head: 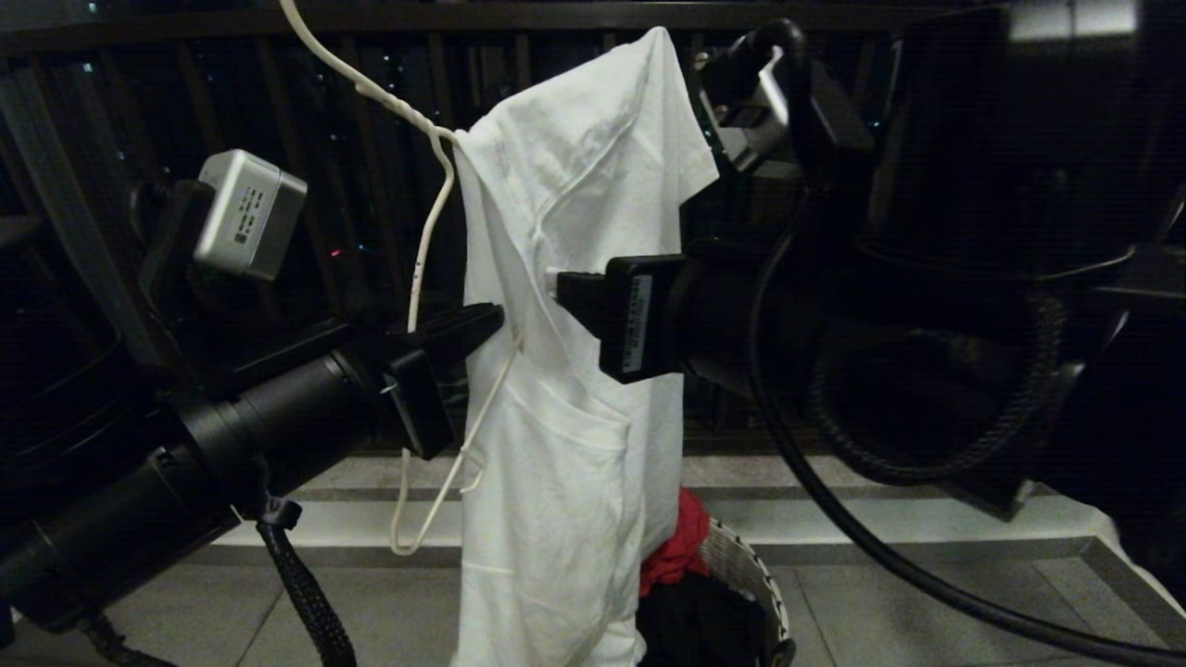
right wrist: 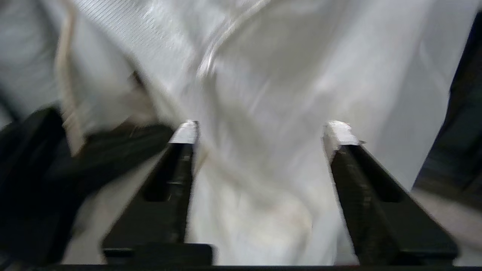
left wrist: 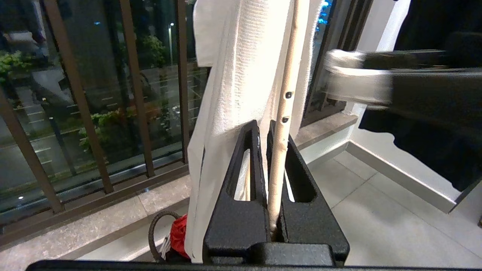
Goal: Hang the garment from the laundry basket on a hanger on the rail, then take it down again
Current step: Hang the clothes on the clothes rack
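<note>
The white cotton T-shirt (head: 574,371) drapes over the thin white wire hanger (head: 422,269), its hem beside the round woven laundry basket (head: 750,574). Left gripper (left wrist: 268,131) clamps the wire; right gripper (right wrist: 260,130) — 2 fingers spread wide — faces the cloth.

- White T-shirt (head: 574,306): draped over one arm of the hanger, hanging long and bunched in vertical folds above the basket.
- White wire hanger (head: 428,241): tilted steeply, chipped paint, one arm bare.
- Laundry basket (head: 752,574): on the floor, holding red and black cloth.
</note>
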